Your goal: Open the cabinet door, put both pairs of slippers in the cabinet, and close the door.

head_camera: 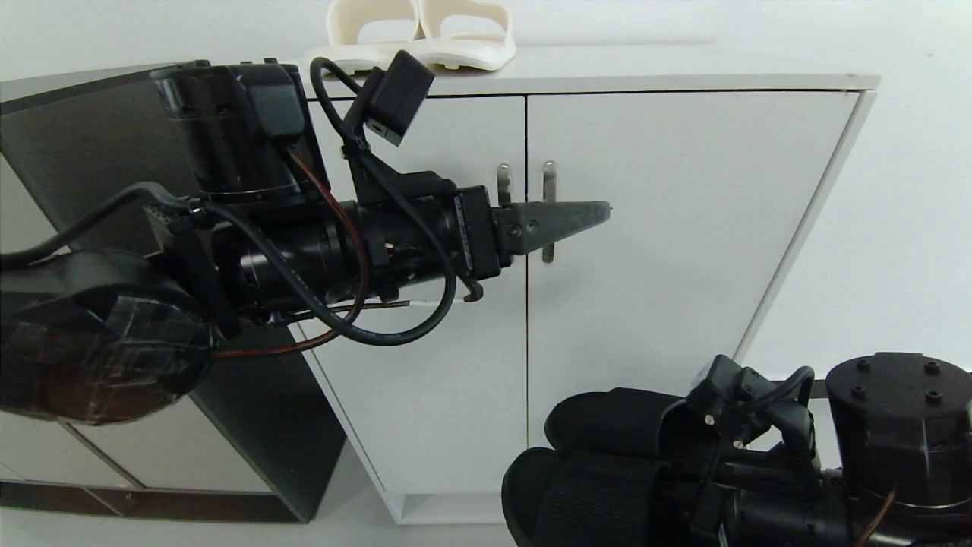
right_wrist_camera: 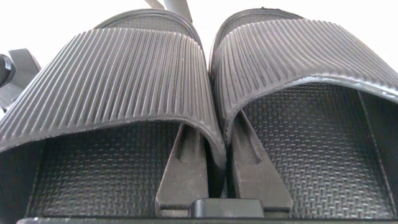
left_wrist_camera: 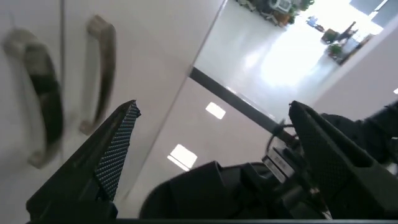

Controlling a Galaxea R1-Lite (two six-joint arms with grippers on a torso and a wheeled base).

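Evidently the doors of the cabinet (head_camera: 668, 228) are shut, and the left gripper (head_camera: 566, 216) hangs with its jaws apart just in front of the two handles (head_camera: 549, 178). The handles sit so near each other that the jaws could catch both, or slide off one. The right gripper (right_wrist_camera: 214, 155) pinches the black slippers (head_camera: 600, 456) by their inner strap walls, low before the right-hand door. I judge that an opening door may strike them, or that the pair may slip from the pinch. The white slippers (head_camera: 425, 34) lie on the cabinet top, cut off by the head view's edge. The gripper hides part of the handles, and the cabinet's inside is unseen.
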